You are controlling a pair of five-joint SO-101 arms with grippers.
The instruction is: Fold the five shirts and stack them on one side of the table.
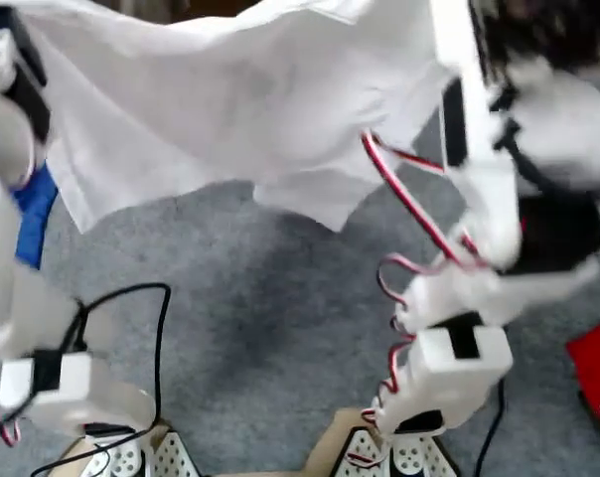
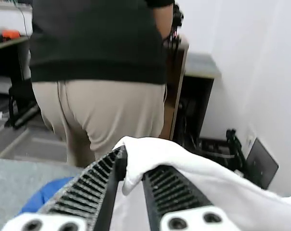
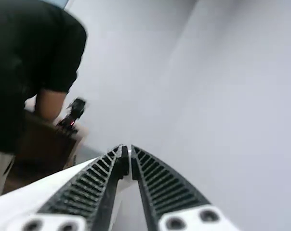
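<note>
White shirt [image 1: 240, 89] hangs spread across the top of the high frame, lifted above the grey surface [image 1: 260, 298]. The left pincer [image 2: 131, 161] pinches one edge of it and the right pincer [image 3: 126, 154] pinches another. A blue cloth [image 1: 32, 214] lies at the left edge.

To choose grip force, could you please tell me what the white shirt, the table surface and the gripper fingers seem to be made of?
The white shirt looks like matte cloth, probably cotton: it drapes and creases softly. The table surface seems grey felt or low carpet, with a mottled nap. The left gripper's fingers look like black ribbed plastic.
</note>
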